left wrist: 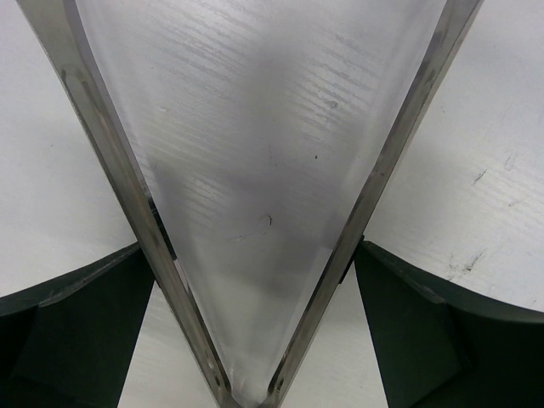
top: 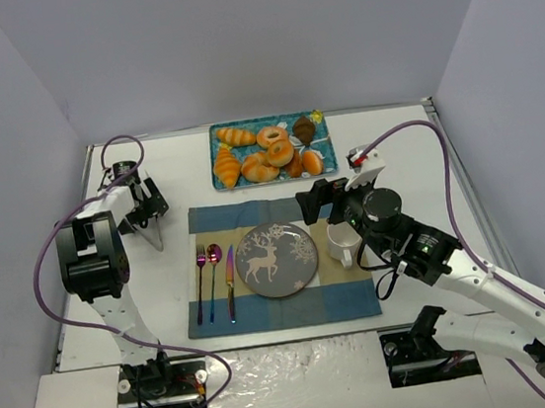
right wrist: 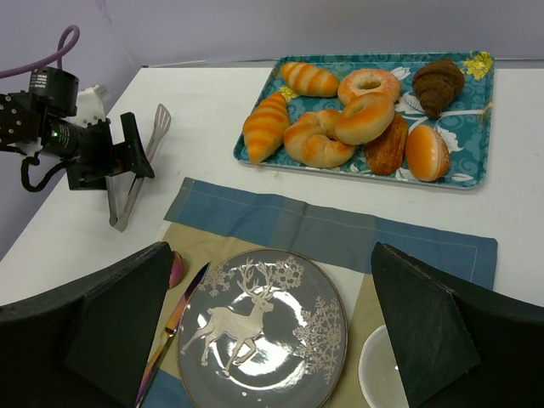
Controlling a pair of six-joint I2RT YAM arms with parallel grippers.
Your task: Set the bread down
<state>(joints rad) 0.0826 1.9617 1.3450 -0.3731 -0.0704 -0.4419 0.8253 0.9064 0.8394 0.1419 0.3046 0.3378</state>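
The bread, a glossy golden-orange ring bun, lies among other pastries on the teal tray at the back of the table. My right gripper hangs open and empty over the far part of the grey deer plate, short of the tray. In the top view that gripper sits at the plate's back right. My left gripper is at the far left, its fingers holding the metal tongs.
A paler ring doughnut, croissants and a dark pastry share the tray. A white cup stands right of the plate. Fork, spoon and knife lie left of it on the blue-and-tan placemat. Walls enclose the table.
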